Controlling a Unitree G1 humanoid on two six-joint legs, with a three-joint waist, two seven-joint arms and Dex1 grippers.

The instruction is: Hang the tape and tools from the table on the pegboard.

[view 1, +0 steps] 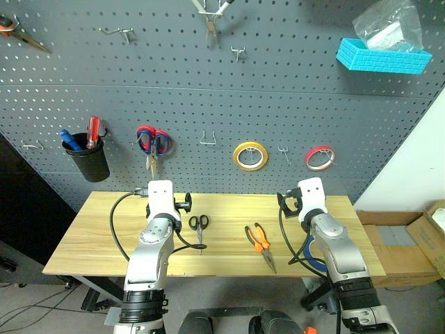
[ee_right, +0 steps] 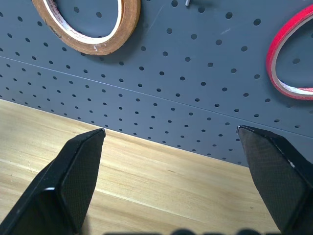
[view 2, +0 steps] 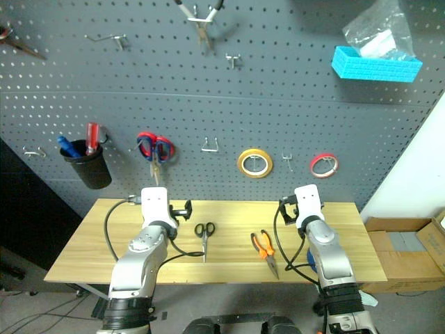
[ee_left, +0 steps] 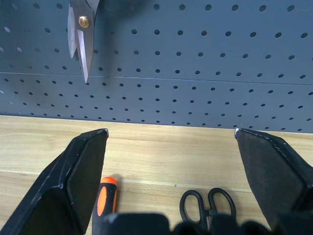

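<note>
With both arms raised level over the table (view 1: 90, 229), I see the left gripper (ee_left: 171, 147) spread wide with nothing between its fingers, and the right gripper (ee_right: 171, 147) likewise spread wide and empty. Both point forward and slightly down at the pegboard (view 1: 208, 104), the left over the left-middle of the table, the right over its right end.

Counting what lies on the wood: one pair of small black scissors (view 1: 198, 224) just right of my left arm, one pair of orange-handled pliers (view 1: 259, 242) near the middle with the nose toward the near edge, one screwdriver (ee_left: 104, 198) with an orange-and-black handle showing just beside the black scissors in the left wrist view, and one blue tape ring (view 1: 314, 252) at the right, largely hidden behind my right forearm.

On the pegboard I count two tape rolls, one yellow roll (view 1: 250, 155) and one red roll (view 1: 320, 157), both far of my right gripper. One pair of red-and-blue scissors (view 1: 153, 142) hangs far of my left gripper, and one black cup (view 1: 89, 158) sits further left.
</note>
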